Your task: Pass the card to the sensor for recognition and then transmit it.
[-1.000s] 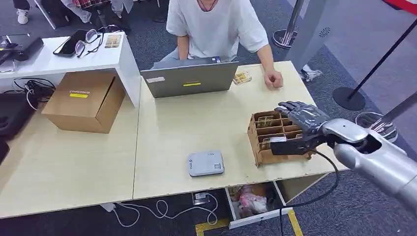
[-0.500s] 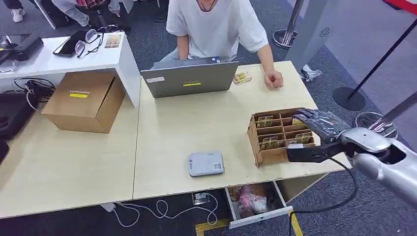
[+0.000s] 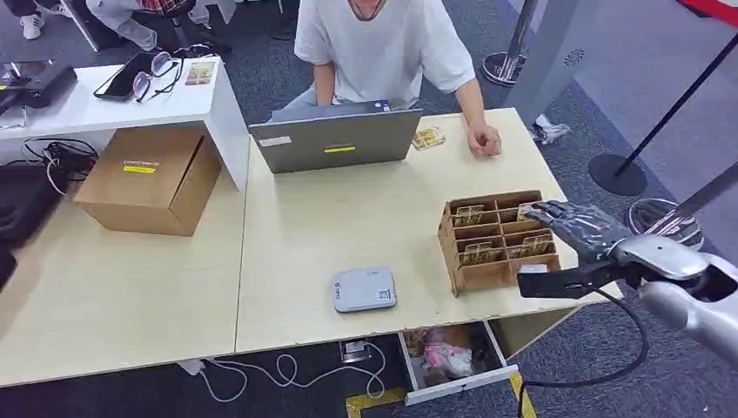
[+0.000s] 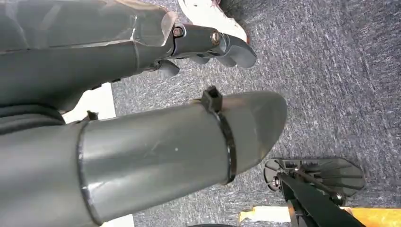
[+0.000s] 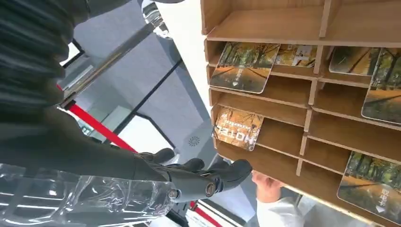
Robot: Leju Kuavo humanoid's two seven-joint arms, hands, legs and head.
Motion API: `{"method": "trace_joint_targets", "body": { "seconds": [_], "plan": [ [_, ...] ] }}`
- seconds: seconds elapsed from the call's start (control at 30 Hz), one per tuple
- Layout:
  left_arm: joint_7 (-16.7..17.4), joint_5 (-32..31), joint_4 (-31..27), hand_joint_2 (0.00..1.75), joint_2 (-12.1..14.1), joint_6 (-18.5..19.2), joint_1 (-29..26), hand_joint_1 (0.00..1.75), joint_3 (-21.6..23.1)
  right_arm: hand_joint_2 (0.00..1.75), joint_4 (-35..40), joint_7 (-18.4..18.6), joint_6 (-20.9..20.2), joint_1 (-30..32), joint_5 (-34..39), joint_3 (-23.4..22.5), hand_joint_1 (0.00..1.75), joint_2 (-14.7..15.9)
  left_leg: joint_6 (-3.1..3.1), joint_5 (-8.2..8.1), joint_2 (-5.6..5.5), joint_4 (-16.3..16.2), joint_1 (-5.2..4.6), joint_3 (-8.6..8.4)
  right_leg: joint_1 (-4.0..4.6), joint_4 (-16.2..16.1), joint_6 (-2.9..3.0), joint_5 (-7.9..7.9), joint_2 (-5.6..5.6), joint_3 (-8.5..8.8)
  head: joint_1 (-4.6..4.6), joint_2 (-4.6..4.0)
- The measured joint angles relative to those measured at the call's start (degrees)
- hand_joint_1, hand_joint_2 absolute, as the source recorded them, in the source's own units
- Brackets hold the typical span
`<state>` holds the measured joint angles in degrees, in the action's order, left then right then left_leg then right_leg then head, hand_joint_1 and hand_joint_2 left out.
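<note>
Wooden compartmented card rack [image 3: 494,239] on pale desk [image 3: 348,226], picture cards [image 3: 481,253] slotted upright for easy picking; my right robot hand [image 3: 581,228] beside it, released (nothing grasped).

High head view down over the table [image 3: 348,218]; right wrist view close on its card rack [image 5: 302,94].

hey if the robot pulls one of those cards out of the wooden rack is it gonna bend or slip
The cards look thin, flat and glossy, so probably stiff but slick. They lean loosely in the rack, so one should slide out easily. The rack seems light and may shift if the robot hand drags on it.
</note>
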<state>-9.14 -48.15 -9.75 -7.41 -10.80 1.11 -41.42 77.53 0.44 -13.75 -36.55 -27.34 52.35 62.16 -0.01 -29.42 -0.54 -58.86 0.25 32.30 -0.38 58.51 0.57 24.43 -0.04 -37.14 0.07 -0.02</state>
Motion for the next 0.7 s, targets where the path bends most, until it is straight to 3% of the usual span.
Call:
{"method": "trace_joint_targets", "body": {
  "seconds": [0.4, 0.7],
  "plan": [
    [-0.33, -0.02, 0.04, 0.0, 0.28, 0.5, 0.0, 0.0, -0.22, 1.75, -0.53, -1.64, -2.25, -2.38, -2.12, 0.04, 0.0, -1.84, 0.01, 0.01, -0.01, 0.0, 0.0, 0.04, -0.01, 0.02, 0.0, 0.0, -0.02, 0.01, -0.02, 0.0],
    [-0.5, -0.42, 0.13, 0.0, 0.55, 0.85, 0.02, 0.0, -0.42, 1.75, -4.07, -2.47, -3.58, -7.37, -2.36, 3.59, 0.02, -5.31, 0.01, 0.02, 0.0, 0.0, 0.0, 0.03, -0.01, 0.03, 0.0, 0.0, -0.01, 0.01, 0.0, 0.0]
  ]
}}
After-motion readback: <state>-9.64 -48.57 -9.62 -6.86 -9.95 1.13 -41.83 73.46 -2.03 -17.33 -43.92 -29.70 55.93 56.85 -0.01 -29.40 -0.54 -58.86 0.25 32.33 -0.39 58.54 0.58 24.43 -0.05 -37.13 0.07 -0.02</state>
